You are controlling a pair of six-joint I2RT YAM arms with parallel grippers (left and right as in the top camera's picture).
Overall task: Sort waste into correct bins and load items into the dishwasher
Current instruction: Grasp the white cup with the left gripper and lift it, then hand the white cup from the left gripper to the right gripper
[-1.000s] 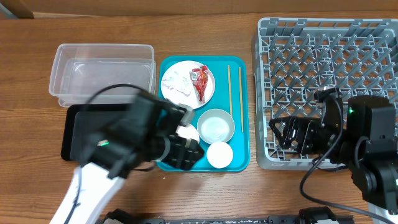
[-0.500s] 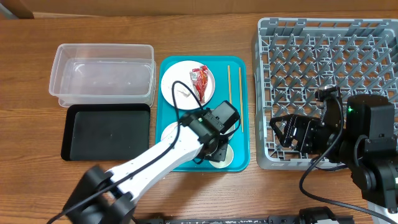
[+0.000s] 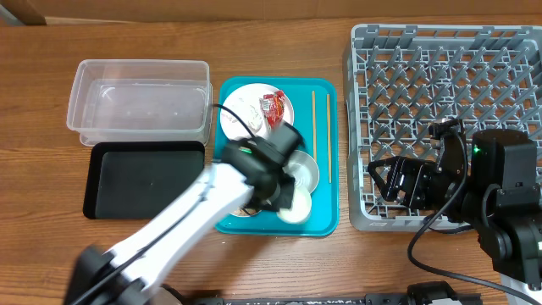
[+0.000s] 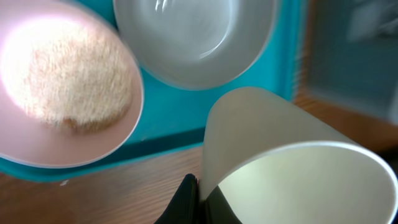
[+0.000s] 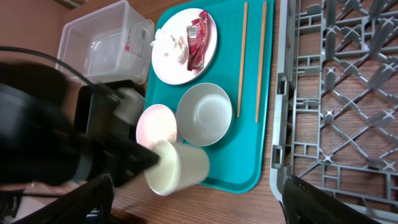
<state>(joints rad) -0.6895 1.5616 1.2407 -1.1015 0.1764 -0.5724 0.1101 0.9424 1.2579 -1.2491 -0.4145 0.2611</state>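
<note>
cup point(image 5: 179, 168) close beside bowl point(image 5: 205, 114) and small plate point(image 5: 157, 123), dish rack point(image 3: 440, 36) partly covered by the right arm

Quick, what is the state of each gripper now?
Left gripper: closed on the cup.
Right gripper: open, holding nothing.

In the left wrist view the cup point(image 4: 292, 155) is cut by the bottom and right edges, the bowl point(image 4: 193, 37) by the top, the small plate point(image 4: 62, 81) by the left. Of the left gripper point(image 4: 202, 208) only two dark fingertips show, at the cup's rim. Overhead, the blurred left arm point(image 3: 212, 191) covers most of the small plate and part of the cup and bowl. In the right wrist view that arm is a dark smear, its grip on the cup unclear. The rack point(image 3: 440, 85), at the worktop's far right corner, runs off the picture; the right arm point(image 3: 500, 195) hides its near corner.
</note>
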